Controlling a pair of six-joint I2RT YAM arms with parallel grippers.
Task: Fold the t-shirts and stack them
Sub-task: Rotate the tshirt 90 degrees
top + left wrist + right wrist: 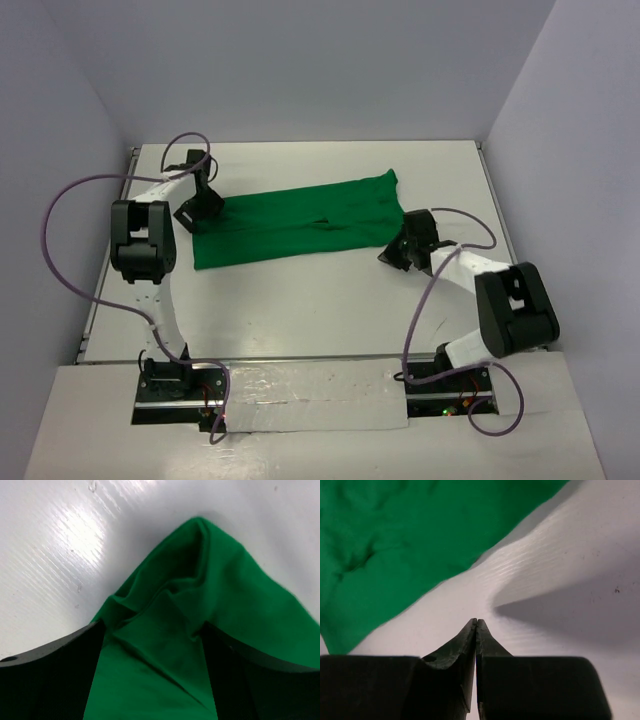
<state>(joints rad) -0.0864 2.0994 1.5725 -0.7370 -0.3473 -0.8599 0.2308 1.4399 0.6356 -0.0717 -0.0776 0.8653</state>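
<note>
The bright-green t-shirt (300,220) lies on the white table as a long folded strip, running from the left middle up to the right. My left gripper (200,212) sits at the strip's left end. In the left wrist view the gripper (152,625) is open, its dark fingers (60,675) wide apart on either side of a puckered fold of the t-shirt (165,650). My right gripper (392,255) rests just off the strip's lower right edge. It is shut (477,621) with nothing in it, over bare table, and the t-shirt (395,545) lies beyond it to the upper left.
The white table (320,310) is walled at the back and on both sides. Purple cables (60,230) loop off each arm. The arm bases (320,395) stand at the near edge with a taped board between them.
</note>
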